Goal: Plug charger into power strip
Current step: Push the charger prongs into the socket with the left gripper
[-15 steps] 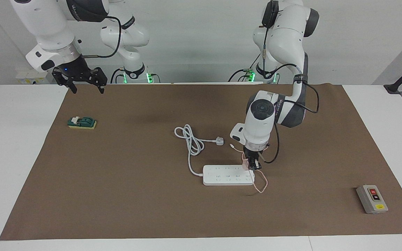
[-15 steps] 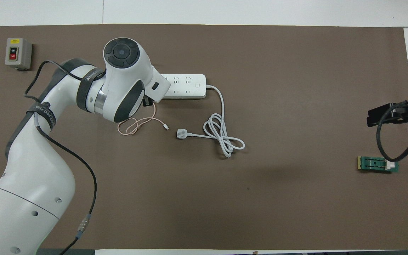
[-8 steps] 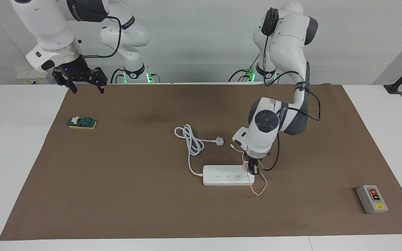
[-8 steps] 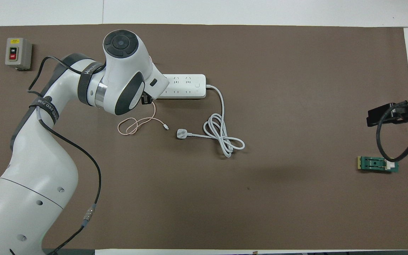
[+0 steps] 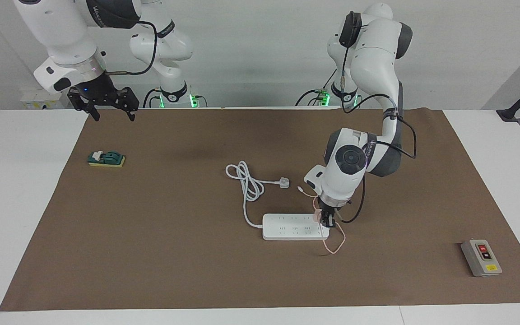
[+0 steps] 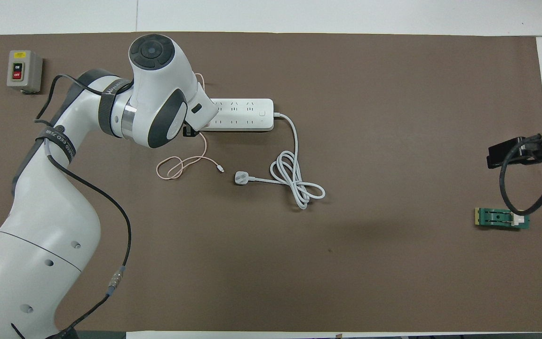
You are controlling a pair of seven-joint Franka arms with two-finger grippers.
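Note:
The white power strip (image 5: 289, 227) lies flat mid-table; it also shows in the overhead view (image 6: 245, 114). My left gripper (image 5: 326, 220) points down at the strip's end toward the left arm's side and is shut on the pale pink charger (image 5: 317, 216), which sits right at the strip's top face. The arm hides the charger in the overhead view. Its thin pink cable (image 5: 335, 245) loops off the strip onto the mat, and a second loop (image 6: 180, 165) lies nearer to the robots. My right gripper (image 5: 113, 118) waits open in the air over the mat's right edge.
The strip's thick white cord (image 6: 297, 181) coils nearer to the robots and ends in a white three-pin plug (image 6: 241, 177). A grey box with red and black buttons (image 5: 481, 257) sits toward the left arm's end. A small green part (image 5: 106, 159) lies below the right gripper.
The left arm's wrist has turned a little and the gripper with the charger has stayed at the strip's end. The right arm has not moved.

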